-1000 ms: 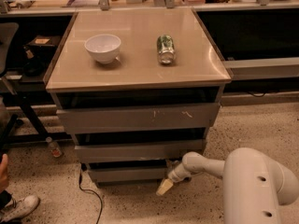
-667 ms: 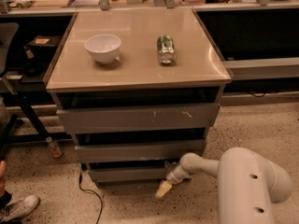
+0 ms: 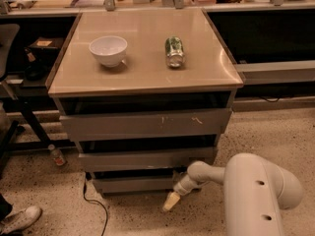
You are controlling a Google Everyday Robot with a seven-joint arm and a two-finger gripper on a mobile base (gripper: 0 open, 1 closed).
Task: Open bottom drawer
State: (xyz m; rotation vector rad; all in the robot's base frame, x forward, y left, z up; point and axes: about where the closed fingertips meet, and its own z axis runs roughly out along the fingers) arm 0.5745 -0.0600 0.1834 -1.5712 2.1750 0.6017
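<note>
A grey cabinet with three drawers stands in the middle of the camera view. The bottom drawer (image 3: 133,183) sits near the floor, its front about level with the drawers above. My white arm reaches in from the lower right. My gripper (image 3: 172,201) points down and left, at the bottom drawer's lower right corner, just above the floor. It has a pale yellow tip.
A white bowl (image 3: 108,50) and a green can (image 3: 174,51) lying on its side rest on the cabinet top (image 3: 142,73). A small bottle (image 3: 57,156) stands on the floor at left. A black cable (image 3: 96,205) trails below the cabinet. A shoe (image 3: 19,219) shows at lower left.
The arm has shifted slightly left, with its body taking up a little more of the lower right. The drawers have not moved.
</note>
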